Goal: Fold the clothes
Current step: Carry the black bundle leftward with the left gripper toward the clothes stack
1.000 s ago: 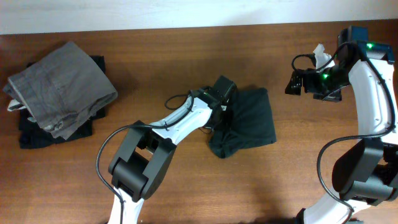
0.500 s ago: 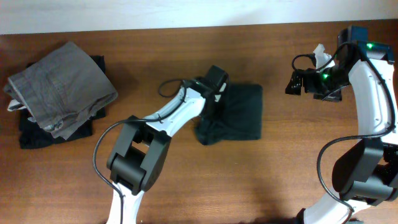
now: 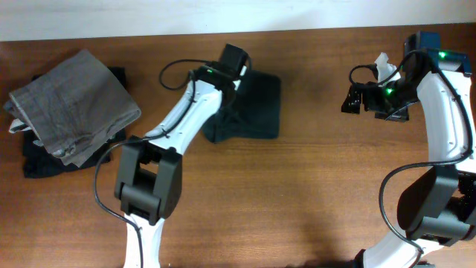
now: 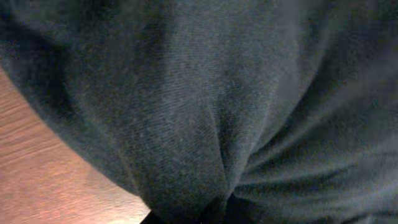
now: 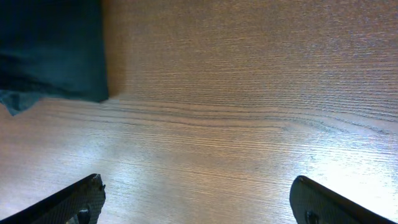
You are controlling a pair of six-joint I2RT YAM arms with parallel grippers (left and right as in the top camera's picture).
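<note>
T-shirt [image 3: 260,108] pinched in left jaws; right jaws spread wide

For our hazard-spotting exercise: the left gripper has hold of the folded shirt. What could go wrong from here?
1. The left gripper grips the shirt at one bunched edge only; dragging it over the table could pull the fold open.
2. The right gripper hangs open, far off, so nothing steadies the cloth.
3. The trousers pile lies to the left; a sweep that way might knock it.
</note>
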